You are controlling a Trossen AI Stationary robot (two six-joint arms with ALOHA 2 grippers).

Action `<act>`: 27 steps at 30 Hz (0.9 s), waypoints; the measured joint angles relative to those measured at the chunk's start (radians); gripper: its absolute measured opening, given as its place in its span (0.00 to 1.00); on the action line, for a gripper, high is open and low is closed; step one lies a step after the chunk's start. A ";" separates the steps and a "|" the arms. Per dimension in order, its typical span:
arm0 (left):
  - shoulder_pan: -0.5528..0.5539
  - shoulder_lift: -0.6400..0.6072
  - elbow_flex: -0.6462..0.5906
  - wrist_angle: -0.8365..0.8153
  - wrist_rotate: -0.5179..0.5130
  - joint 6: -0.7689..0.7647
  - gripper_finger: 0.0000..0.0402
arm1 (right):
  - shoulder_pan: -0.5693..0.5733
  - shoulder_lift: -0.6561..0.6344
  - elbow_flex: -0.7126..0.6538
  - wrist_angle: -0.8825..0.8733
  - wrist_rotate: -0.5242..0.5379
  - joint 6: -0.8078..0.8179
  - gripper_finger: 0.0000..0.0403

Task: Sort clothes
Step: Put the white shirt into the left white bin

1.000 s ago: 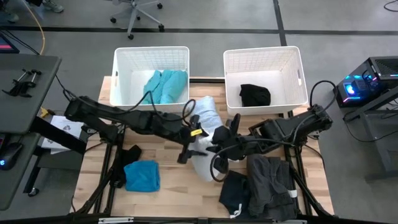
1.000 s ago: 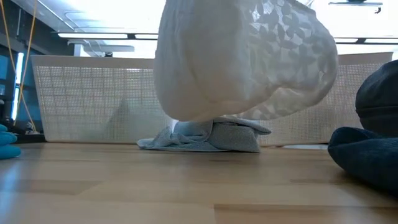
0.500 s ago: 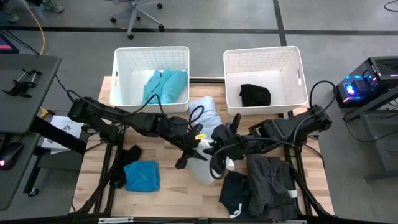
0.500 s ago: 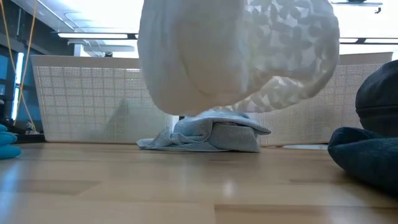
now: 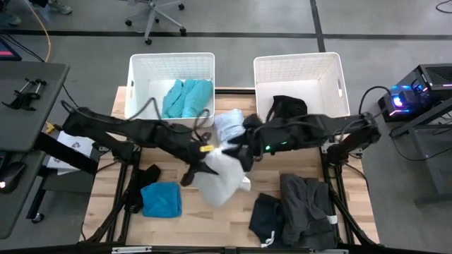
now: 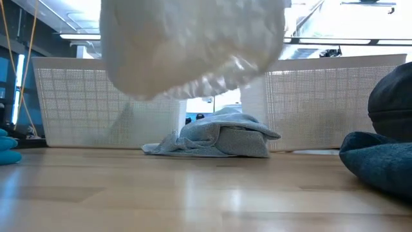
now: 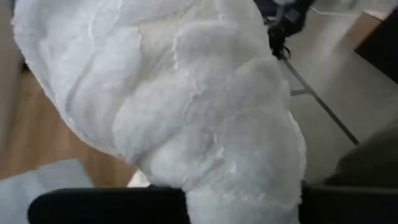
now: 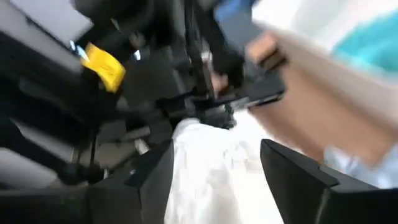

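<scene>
A white garment (image 5: 220, 178) hangs above the table's middle, and my left gripper (image 5: 205, 161) is shut on it. In the low view the white garment (image 6: 193, 45) hangs clear of the wood. My right gripper (image 5: 245, 149) is open just right of it. In its wrist view its fingers (image 8: 292, 177) stand on either side of the white cloth (image 8: 211, 171); whether they touch it, I cannot tell. A pale blue garment (image 5: 229, 123) lies on the table between the baskets. A bright blue garment (image 5: 161, 199) lies near left, and dark clothes (image 5: 304, 204) near right. My left gripper pinches a bunched upper part of the white garment (image 7: 242, 196) between its two fingers (image 7: 106, 205), coming level from the table's left. One layer or several, I cannot tell. The garment hangs slack below and beside the fingers, clear of the table.
The left white basket (image 5: 141, 70) holds teal clothes (image 5: 187, 95). A black garment (image 5: 288, 107) lies in the right white basket (image 5: 332, 70). Another dark garment (image 5: 267, 215) lies at the near edge. A strip of bare wood runs along the near middle.
The white garment has passed from my right gripper to my left. My right gripper has let go and drawn back toward the far edge. My left gripper has carried the garment slightly toward the table's left, and it hangs clear.
</scene>
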 joint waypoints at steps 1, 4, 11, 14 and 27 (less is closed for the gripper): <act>0.000 -0.021 0.000 -0.008 -0.021 -0.001 0.09 | 0.001 -0.015 0.000 0.018 0.044 -0.028 0.56; 0.006 -0.092 0.000 -0.012 -0.126 -0.025 0.09 | 0.009 -0.062 0.000 0.047 0.196 -0.097 0.57; 0.043 -0.281 0.001 0.005 -0.613 0.000 0.09 | 0.094 -0.120 0.000 0.049 0.549 -0.201 0.56; 0.095 -0.352 0.003 0.020 -0.859 0.102 0.10 | 0.116 -0.114 0.000 0.044 0.600 -0.226 0.56; 0.642 -0.346 -0.008 -0.314 -0.802 0.195 0.10 | 0.104 -0.046 -0.002 0.043 0.575 -0.201 0.56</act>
